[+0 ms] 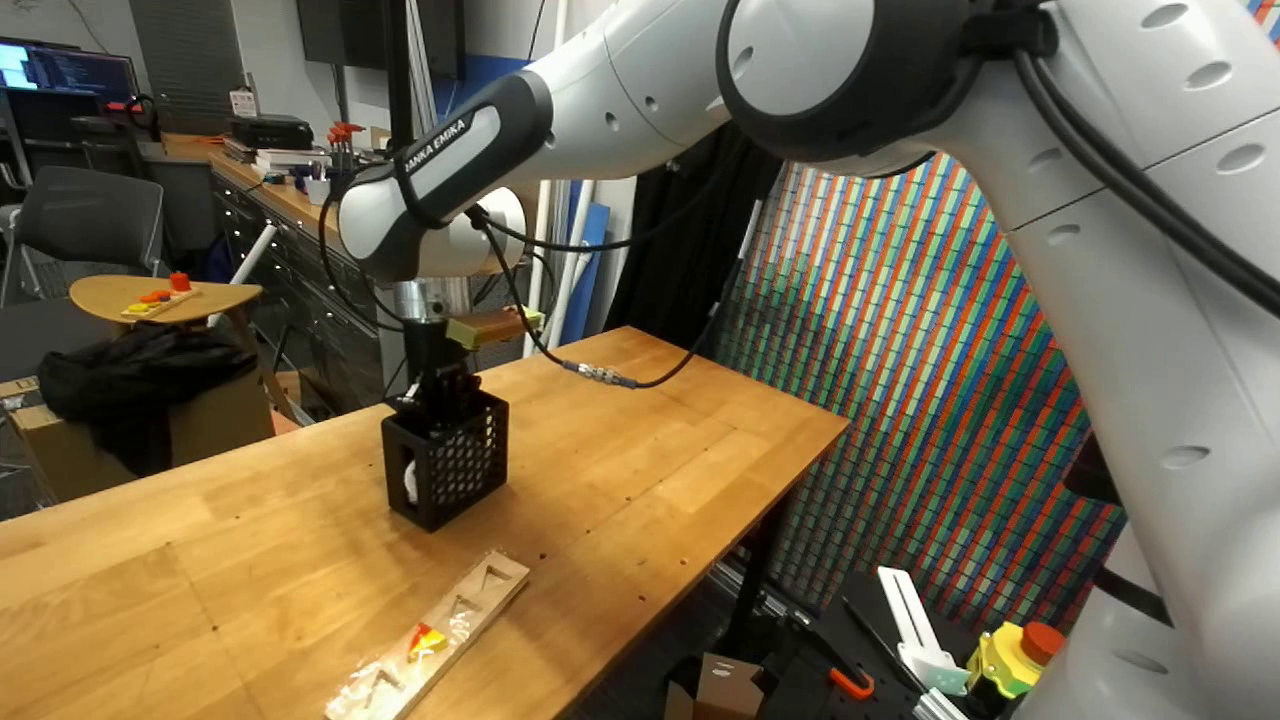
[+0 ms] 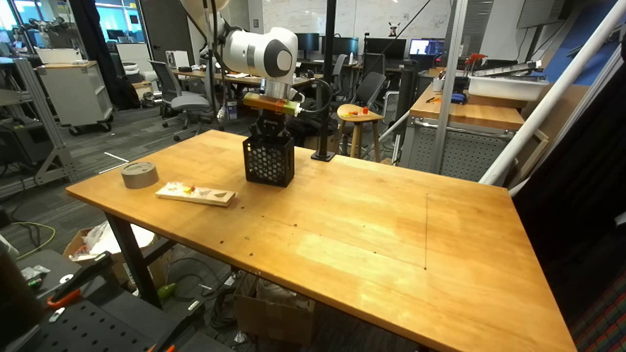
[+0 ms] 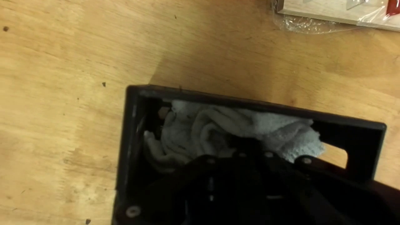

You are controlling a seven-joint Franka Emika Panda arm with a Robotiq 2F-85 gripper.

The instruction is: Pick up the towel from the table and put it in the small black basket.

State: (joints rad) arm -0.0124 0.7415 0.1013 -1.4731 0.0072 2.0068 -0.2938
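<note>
The small black basket [image 1: 463, 462] stands upright on the wooden table, and it also shows in an exterior view [image 2: 269, 162] and the wrist view [image 3: 250, 100]. The grey-white towel [image 3: 184, 131] lies bunched inside the basket in the wrist view. A bit of the towel [image 1: 410, 482] shows through the basket's side opening. My gripper [image 3: 248, 145] points down into the basket with its fingers close together. The towel's folds gather at the dark fingertips, so it looks shut on the towel. The tips themselves are mostly hidden in shadow. In both exterior views the basket walls hide the fingertips.
A wooden puzzle board in clear wrap [image 1: 440, 640] lies near the basket, also seen in an exterior view [image 2: 195, 194]. A roll of tape [image 2: 139, 175] sits by the table's corner. A black post [image 2: 326, 98] rises at the table edge beside the basket.
</note>
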